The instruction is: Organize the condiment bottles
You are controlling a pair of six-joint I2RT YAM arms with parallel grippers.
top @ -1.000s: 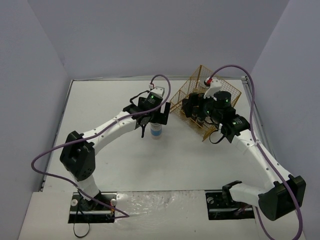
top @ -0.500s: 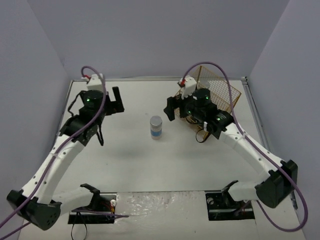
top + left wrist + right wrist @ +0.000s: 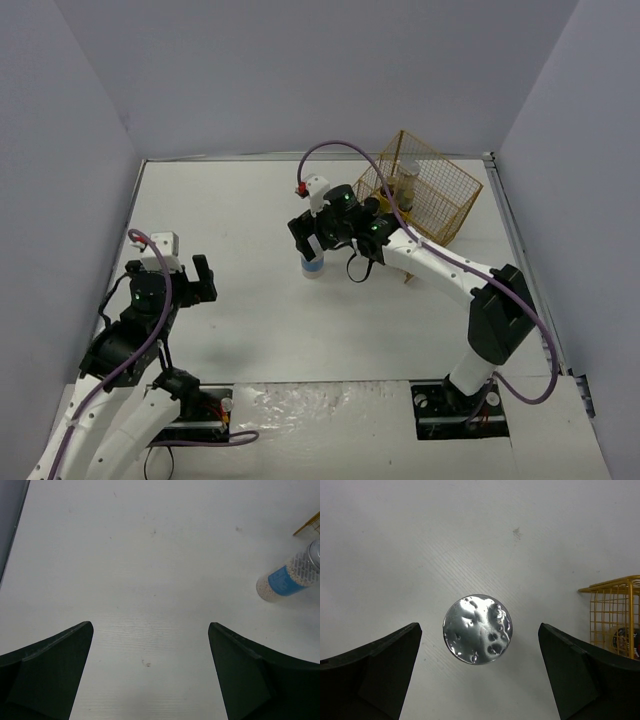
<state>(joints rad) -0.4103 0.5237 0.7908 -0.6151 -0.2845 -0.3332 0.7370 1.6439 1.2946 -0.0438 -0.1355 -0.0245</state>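
A pale silver-lidded jar with a blue label (image 3: 313,267) stands upright at the table's middle. My right gripper (image 3: 311,240) hangs straight above it, open. In the right wrist view the silver lid (image 3: 477,629) lies between the two spread fingers (image 3: 380,665), which are apart from it. My left gripper (image 3: 203,280) is open and empty at the near left. The left wrist view shows the jar (image 3: 287,577) far off to the right. One pale bottle (image 3: 405,186) stands in the basket, and a dark-capped one (image 3: 622,638) shows through its wire. The other bottles are hidden.
The gold wire basket (image 3: 440,190) stands at the back right, close behind the right arm; its corner shows in the right wrist view (image 3: 612,587) and the left wrist view (image 3: 311,525). Grey walls enclose the table on three sides.
My left arm has drawn back to the near left. My right arm has swung left from the basket to above the jar.
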